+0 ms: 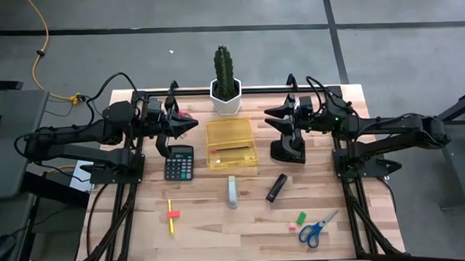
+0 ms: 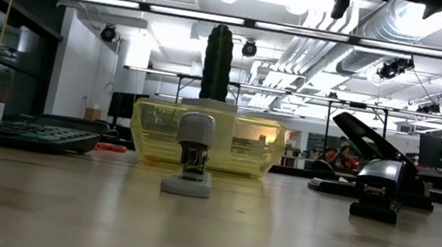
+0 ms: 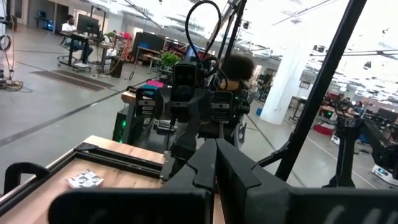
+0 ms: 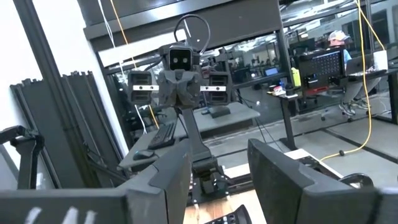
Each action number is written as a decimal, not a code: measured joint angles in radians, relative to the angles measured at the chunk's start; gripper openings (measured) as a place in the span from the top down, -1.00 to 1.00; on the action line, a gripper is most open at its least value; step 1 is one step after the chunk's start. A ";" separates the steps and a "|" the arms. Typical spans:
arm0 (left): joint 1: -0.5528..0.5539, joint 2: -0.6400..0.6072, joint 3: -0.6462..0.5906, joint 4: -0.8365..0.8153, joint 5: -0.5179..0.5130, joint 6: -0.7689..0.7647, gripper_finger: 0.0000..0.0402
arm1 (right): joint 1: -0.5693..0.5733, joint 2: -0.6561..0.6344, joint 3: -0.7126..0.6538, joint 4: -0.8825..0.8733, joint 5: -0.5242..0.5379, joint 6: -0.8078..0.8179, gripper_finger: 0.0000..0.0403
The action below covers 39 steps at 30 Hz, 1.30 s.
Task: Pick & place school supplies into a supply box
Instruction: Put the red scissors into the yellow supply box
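The translucent yellow supply box lies flat mid-table, with a thin pen inside. On the wood nearer me lie a yellow pencil with an orange band, a green eraser, a pink eraser, blue-handled scissors, a black stapler and a grey-white piece. Something red shows under the left arm's tip. My left gripper hovers shut left of the box. My right gripper hovers open right of it. Neither touches anything.
A black calculator lies left of the box. A white pot with a cactus stands behind it. A black hole punch sits under the right arm. Bare wood stretches between the near items and the table's near edge.
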 joint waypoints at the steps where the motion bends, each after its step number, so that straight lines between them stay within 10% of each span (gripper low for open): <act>1: 0.000 0.000 0.000 0.000 -0.018 0.000 1.00 | 0.000 0.000 0.000 -0.003 0.000 -0.001 0.25; 7: 0.071 0.059 0.030 -0.118 -0.264 -0.079 0.93 | 0.000 0.000 0.000 -0.013 0.000 0.001 0.25; 19: 0.520 0.441 0.173 -0.733 -0.201 -0.343 0.44 | 0.000 0.000 0.001 -0.089 -0.004 0.051 0.25; 39: 0.556 0.880 0.174 -0.651 -0.213 -0.749 0.17 | 0.000 0.000 0.001 -0.095 -0.002 0.053 0.25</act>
